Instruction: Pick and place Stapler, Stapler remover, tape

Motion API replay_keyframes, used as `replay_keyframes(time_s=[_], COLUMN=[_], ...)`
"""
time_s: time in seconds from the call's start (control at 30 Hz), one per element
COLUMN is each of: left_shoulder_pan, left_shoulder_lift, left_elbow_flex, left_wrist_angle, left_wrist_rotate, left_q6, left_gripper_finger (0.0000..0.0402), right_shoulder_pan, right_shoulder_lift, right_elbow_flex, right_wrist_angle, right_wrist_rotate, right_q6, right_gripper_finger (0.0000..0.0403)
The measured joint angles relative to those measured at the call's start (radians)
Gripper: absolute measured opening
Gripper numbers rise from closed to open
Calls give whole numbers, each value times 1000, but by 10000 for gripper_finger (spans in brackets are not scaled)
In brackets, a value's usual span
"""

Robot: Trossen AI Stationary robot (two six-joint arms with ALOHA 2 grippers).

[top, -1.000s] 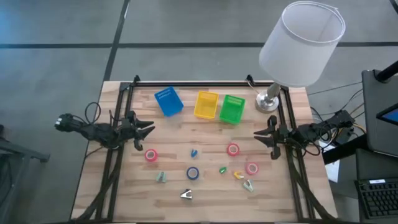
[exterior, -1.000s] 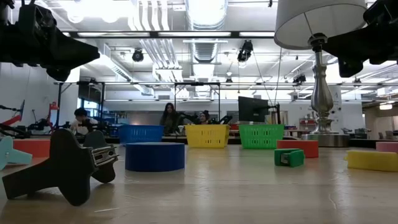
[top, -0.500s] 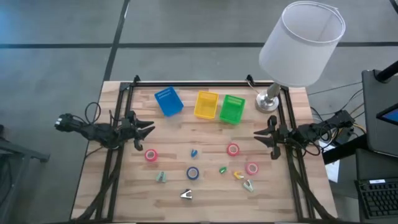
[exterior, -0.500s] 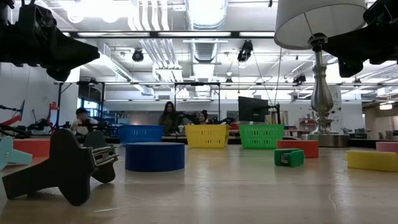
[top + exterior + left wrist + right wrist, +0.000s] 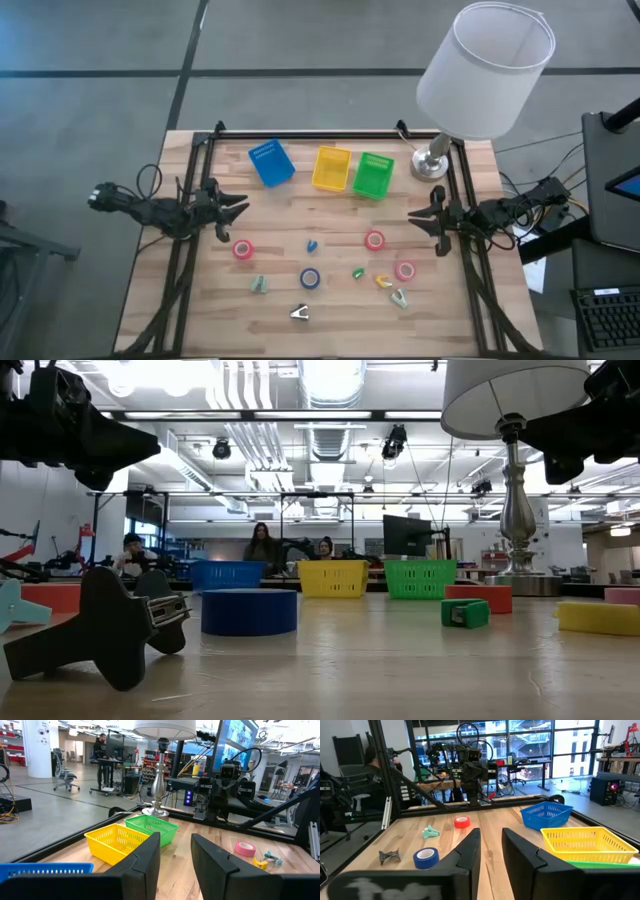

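No change on the worktop (image 5: 330,215) since the frames a second and half a second ago: both arms and every item sit where they did. Only a person in the room behind has shifted a little in the low view.

Left end effector (image 5: 238,207) hangs over the worktop's left edge, fingers apart with a clear gap in its wrist view. Right end effector (image 5: 418,220) mirrors it at the right edge, fingers likewise apart. Neither holds anything.

Landmark: yellow bin (image 5: 332,169), mid-row at the far side, blue bin (image 5: 270,163) on its left, green bin (image 5: 373,175) on its right. All task items lie on the near side of the yellow bin:
- pink tape roll (image 5: 243,249), near-left, closest to the left arm.
- two pink tape rolls, one (image 5: 375,240) near-right, the other (image 5: 405,270) further near-right.
- blue tape roll (image 5: 310,279), almost straight toward the near edge.
- dark stapler remover (image 5: 300,313), nearest the edge; other small pieces (image 5: 385,282) too small to identify.

Step in hand, as I judge it: first approach, no pick begun. Best practice: give each arm the roll nearest it, descend with fingers straddling the roll across its width, close only once level with the wall of the roll. Lamp (image 5: 470,85) overhangs the right of the green bin; keep the right arm's carry low.
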Motion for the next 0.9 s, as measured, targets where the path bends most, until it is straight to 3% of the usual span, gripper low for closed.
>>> replay_keyframes(time_s=[0.4,0.9], left_shoulder_pan=[0,0], left_shoulder_lift=[0,0], left_elbow_flex=[0,0], left_wrist_angle=[0,0], left_wrist_rotate=[0,0], left_q6=[0,0], left_gripper_finger=[113,113], right_shoulder_pan=[0,1], right_shoulder_lift=[0,0], right_elbow_flex=[0,0], right_wrist_angle=[0,0], right_wrist_rotate=[0,0], right_q6=[0,0], right_gripper_finger=[91,68])
